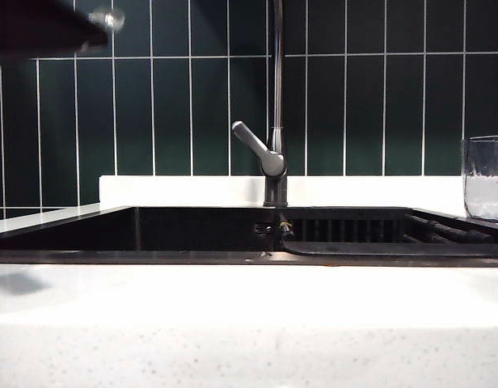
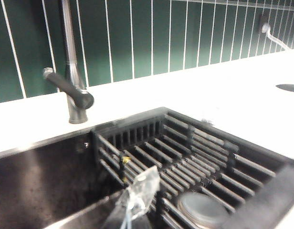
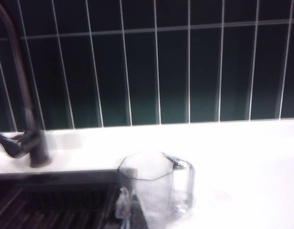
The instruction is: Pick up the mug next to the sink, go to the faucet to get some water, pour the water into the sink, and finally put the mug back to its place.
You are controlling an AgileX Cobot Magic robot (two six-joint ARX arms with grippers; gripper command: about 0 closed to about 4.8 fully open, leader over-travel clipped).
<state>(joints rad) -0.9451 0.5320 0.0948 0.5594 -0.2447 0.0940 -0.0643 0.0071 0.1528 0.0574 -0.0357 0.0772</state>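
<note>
I see the clear faceted glass mug point(image 3: 156, 188) standing upright on the white speckled stone counter point(image 1: 233, 323), just beside the black rectangular sink point(image 1: 192, 230); the slim dark-grey metal faucet point(image 1: 273, 153) rises behind. Left gripper point(image 2: 137, 195) hangs over the basin, jaws closed and empty. Right gripper, unseen above the mug, reads closed. No legible writing anywhere.

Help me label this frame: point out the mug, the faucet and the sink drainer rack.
mug point(image 3: 154, 188), right wrist view, on its clear faceted wall.
faucet point(image 1: 276, 166), exterior view, where lever meets pipe.
drainer rack point(image 2: 194, 155), left wrist view, on a middle bar.
</note>
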